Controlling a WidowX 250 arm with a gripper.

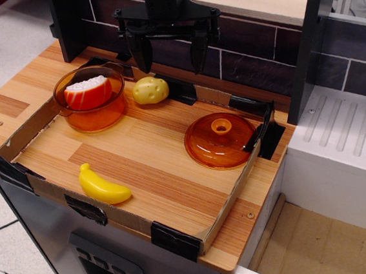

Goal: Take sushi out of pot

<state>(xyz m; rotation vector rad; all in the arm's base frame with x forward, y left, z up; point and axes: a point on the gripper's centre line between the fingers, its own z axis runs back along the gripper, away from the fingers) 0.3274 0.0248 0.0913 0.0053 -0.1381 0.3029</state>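
Note:
The sushi (88,93), an orange-red striped slab with a bumpy white rice side facing up, lies inside the amber transparent pot (91,116) at the back left of the wooden tray. My gripper (170,59) hangs above the back edge of the tray, to the right of the pot and just behind the yellow potato. Its two black fingers (141,53) are spread apart and hold nothing.
A yellow potato (150,90) sits right of the pot. A flat amber lid with a knob (220,140) lies at the right. A yellow banana (103,185) lies near the front left. A low cardboard rim (180,239) edges the tray; a dark brick wall (253,52) stands behind.

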